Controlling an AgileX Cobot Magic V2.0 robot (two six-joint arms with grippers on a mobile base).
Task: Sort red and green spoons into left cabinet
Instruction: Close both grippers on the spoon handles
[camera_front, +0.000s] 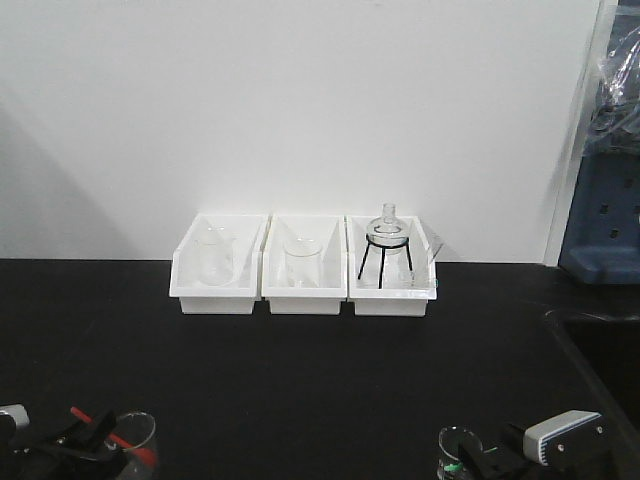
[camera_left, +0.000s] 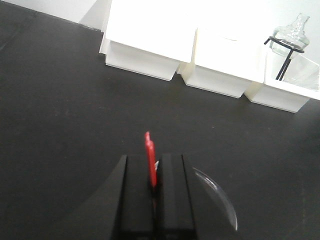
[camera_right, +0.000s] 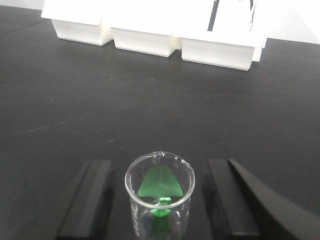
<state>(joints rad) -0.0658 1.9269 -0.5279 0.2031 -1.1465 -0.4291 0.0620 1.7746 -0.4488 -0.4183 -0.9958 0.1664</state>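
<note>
The red spoon stands upright between the fingers of my left gripper, which is shut on its handle. In the front view that gripper sits at the bottom left with the red spoon slanting over a glass beaker. My right gripper is open, its fingers standing apart on either side of a small glass beaker. The green spoon rests inside that beaker. The left cabinet is out of view.
Three white bins line the back of the black counter; two hold beakers, the right one a flask on a black tripod. A blue rack stands at the far right above a recessed edge.
</note>
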